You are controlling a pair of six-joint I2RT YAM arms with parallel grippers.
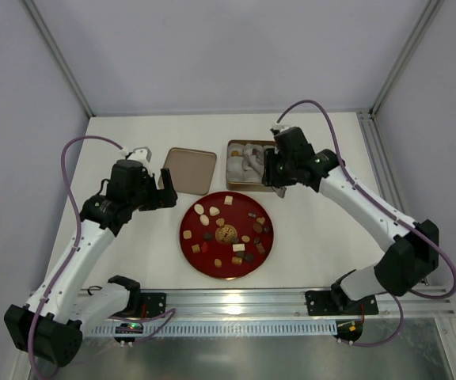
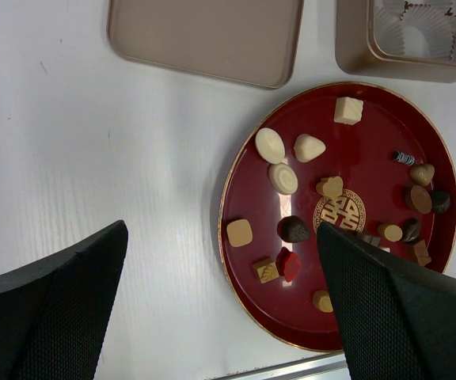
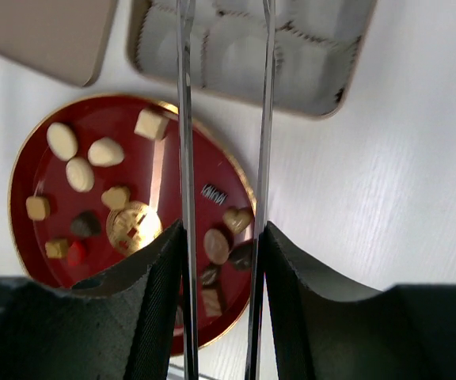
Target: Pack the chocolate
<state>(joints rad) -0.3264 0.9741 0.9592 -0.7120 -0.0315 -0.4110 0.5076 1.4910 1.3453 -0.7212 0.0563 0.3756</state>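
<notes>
Lying on red plate (image 1: pixel 216 267): chocolate (image 1: pixel 199 209), many small pieces in cream, tan and dark brown, scattered across the round plate at centre of the top view, on the white table (image 1: pixel 157 253).
left gripper (image 1: pixel 167 188): just off the plate's upper left rim; jaws spread wide, nothing between them.
chocolate vs left gripper: in the left wrist view the pieces sit right of centre. The finger (image 2: pixel 394 317) at lower right of that frame covers the plate's lower right edge. The other finger is at lower left, over bare table.
right gripper (image 1: pixel 274 180): over the lower right corner of the tin (image 1: pixel 229 166), just above the plate's upper right rim. Its two thin metal blades (image 3: pixel 185 158) stand a narrow gap apart with nothing gripped along the visible length; their ends run off the top of the right wrist view.
chocolate vs right gripper: plate at lower left of the right wrist view. The blades cross its right part, and a few dark pieces show through the gap, on the plate beneath.
tin: upper centre of the top view, lined with white paper cups (image 1: pixel 248 162); blade ends lie over them.
lid (image 1: pixel 188 170): flat, left of the tin, apart from it.
</notes>
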